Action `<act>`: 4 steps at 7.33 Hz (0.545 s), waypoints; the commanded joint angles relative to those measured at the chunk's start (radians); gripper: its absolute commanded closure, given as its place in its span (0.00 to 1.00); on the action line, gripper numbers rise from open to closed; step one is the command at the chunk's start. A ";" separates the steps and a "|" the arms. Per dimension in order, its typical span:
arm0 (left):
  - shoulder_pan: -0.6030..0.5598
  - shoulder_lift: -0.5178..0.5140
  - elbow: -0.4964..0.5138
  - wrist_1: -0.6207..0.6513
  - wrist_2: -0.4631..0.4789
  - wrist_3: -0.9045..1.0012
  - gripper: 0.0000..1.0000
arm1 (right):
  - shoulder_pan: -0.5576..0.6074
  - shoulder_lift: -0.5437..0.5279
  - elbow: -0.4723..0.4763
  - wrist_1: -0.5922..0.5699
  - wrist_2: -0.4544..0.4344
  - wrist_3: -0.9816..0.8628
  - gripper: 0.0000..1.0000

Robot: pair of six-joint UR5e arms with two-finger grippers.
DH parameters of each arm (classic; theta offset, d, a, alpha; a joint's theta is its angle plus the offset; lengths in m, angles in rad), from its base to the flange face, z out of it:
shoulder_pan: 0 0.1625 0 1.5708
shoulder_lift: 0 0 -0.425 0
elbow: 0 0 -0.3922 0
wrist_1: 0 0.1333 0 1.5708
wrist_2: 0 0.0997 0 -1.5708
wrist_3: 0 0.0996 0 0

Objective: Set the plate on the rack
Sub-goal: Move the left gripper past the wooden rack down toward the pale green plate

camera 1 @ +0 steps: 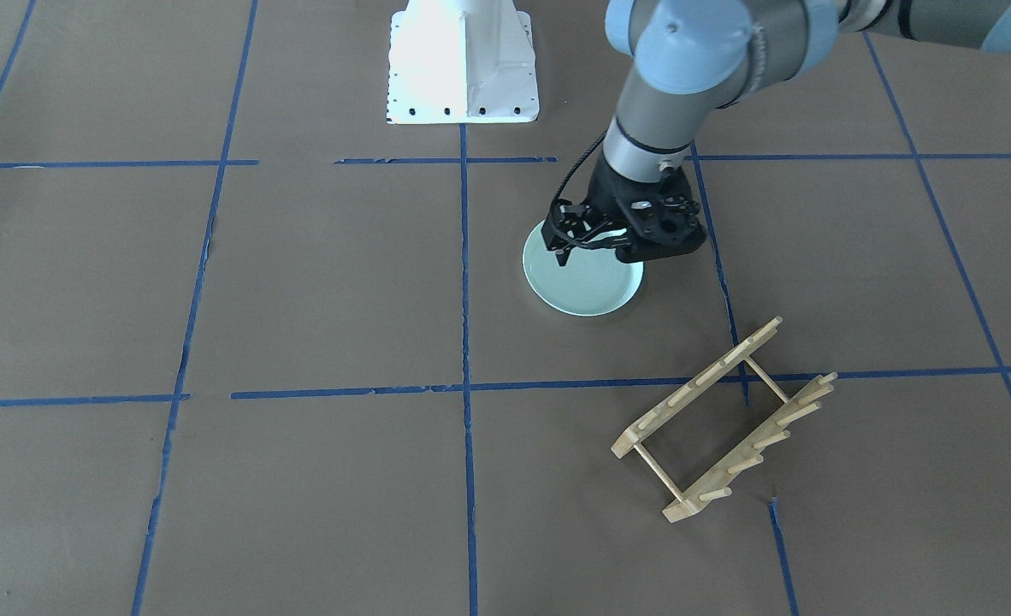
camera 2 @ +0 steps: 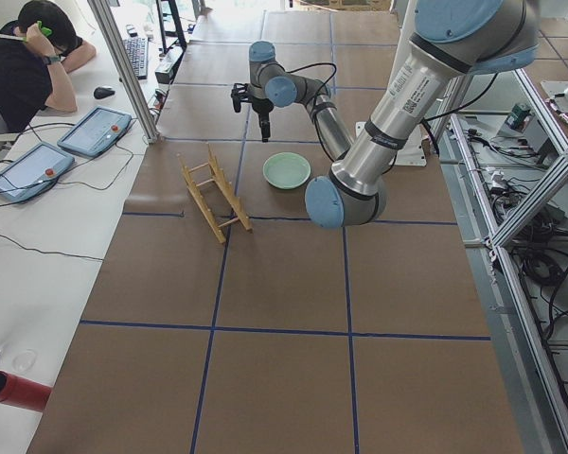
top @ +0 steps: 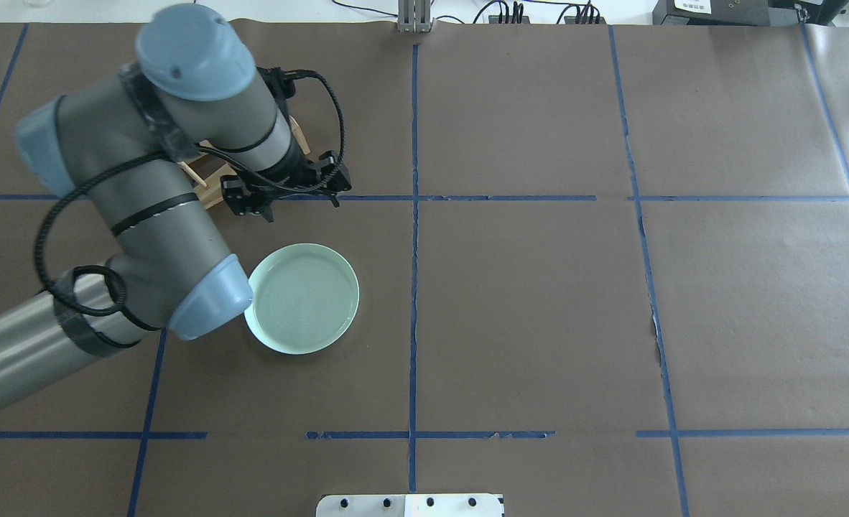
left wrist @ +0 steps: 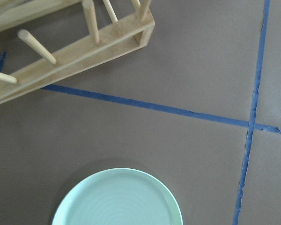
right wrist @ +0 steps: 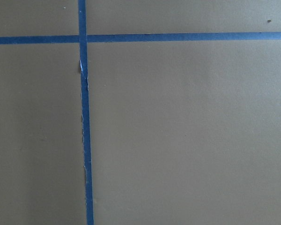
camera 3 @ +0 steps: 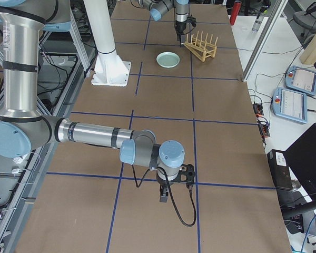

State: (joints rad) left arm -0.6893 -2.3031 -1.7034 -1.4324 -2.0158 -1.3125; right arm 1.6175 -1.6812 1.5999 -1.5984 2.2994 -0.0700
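Lying flat on the counter (top: 539, 287), the plate (top: 302, 298) is not lifted yet. Left jaws hang open, empty; right jaws, empty too, but open or closed, cannot tell. The rack (camera 1: 699, 385) holds nothing.

In the overhead view the left arm (top: 166, 215) covers nearly all of the rack (top: 210, 194), leaving only a rail end and a scrap of wood showing, and its elbow cap overlaps one side of the rim of the plate (top: 302, 298); from the front the left gripper (camera 1: 597, 254) hides the plate's far rim; the left wrist view cuts the plate off at the bottom edge and the rack at the top and left; the right gripper (camera 3: 165, 196) shows only in the right side view, too small to read whether its jaws are open.
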 commanded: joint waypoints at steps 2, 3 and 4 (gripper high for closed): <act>0.140 -0.107 0.238 0.010 0.118 -0.077 0.09 | 0.001 0.000 0.000 0.000 0.000 -0.001 0.00; 0.164 -0.107 0.266 0.004 0.120 -0.095 0.22 | 0.001 0.000 0.000 0.000 0.000 -0.001 0.00; 0.174 -0.108 0.274 0.003 0.118 -0.099 0.40 | -0.001 0.000 0.000 0.000 0.000 -0.001 0.00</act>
State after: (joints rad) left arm -0.5367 -2.4080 -1.4528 -1.4264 -1.9024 -1.4012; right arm 1.6178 -1.6812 1.5999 -1.5984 2.2995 -0.0706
